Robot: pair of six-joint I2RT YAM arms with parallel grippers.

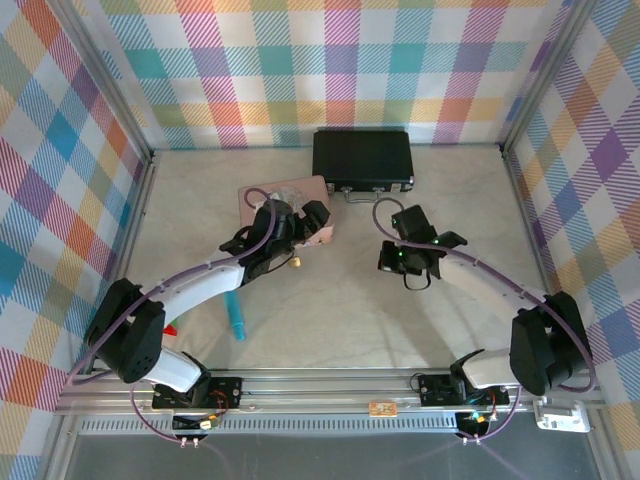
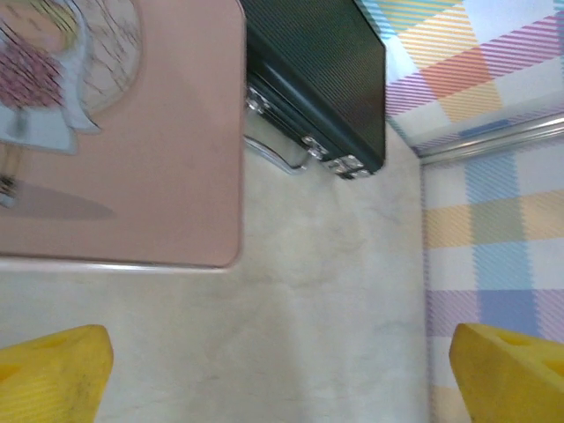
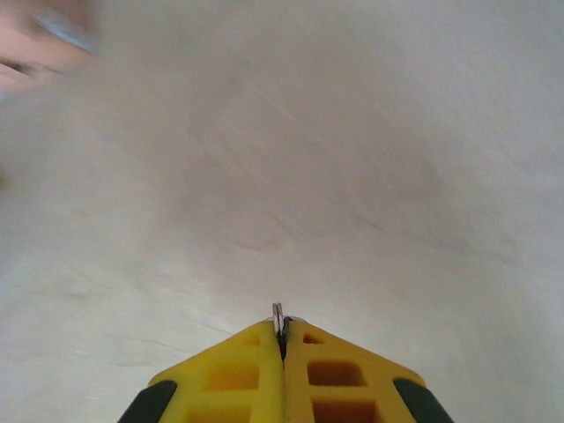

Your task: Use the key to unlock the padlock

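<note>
Bright, even light; soft, blurry wrist views.

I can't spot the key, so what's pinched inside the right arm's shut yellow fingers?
A thin silvery-grey metal tip, seemingly the small key, pokes out of the right yellow plastic end effector, which is shut. The rest is covered inside its grip.

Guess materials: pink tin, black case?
Pink tin: probably painted sheet metal; smooth, soft sheen, printed picture, rounded rim. Black case: finely ribbed shell, plastic or coated aluminium, can't tell. Its latches look like chromed metal, bright and reflective.
</note>
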